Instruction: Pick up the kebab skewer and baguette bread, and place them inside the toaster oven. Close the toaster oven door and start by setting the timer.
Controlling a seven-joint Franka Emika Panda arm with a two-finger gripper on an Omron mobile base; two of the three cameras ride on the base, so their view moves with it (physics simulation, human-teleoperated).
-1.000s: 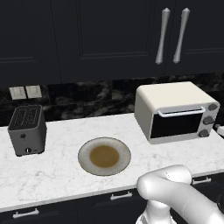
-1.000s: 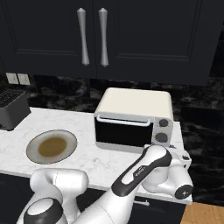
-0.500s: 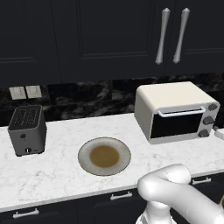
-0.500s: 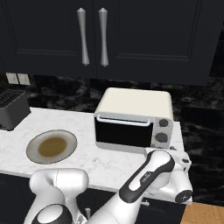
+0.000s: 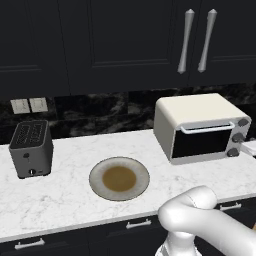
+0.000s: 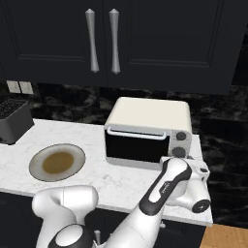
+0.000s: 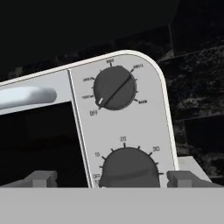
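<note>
A dark kitchen: black cabinets with long silvery handles above a black marbled backsplash, and below them a white marble counter [image 5: 60,200]. On the counter a cream-white toaster oven [image 5: 200,127] sits toward the right, its door [image 6: 136,145] closed, dark glass facing forward with a silvery bar handle [image 6: 137,134] along the top edge. To the oven's left lies a round grey plate [image 5: 119,178] with a brown centre, bare of food, and farther left stands a small dark grey slot toaster [image 5: 31,148]. No skewer or bread can be seen on the counter; whether they are inside the oven cannot be told through the dark glass. In the right base view the white arm reaches up from the lower left, and its hand is pressed close against the oven's right front corner, level with the knob column. The hand view looks straight at that pale control panel: an upper knob [image 7: 114,88] with a white pointer aimed toward its lower-left marking, and below it the timer knob [image 7: 128,168], ringed with minute numbers. The gripper [image 7: 109,178] is spread wide and holds nothing; one fingertip sits to each side of the timer knob, which lies ahead but much nearer the right one. Judging from this, the timer step is at hand: the hand would need to advance onto the knob, close on it, and twist.
</note>
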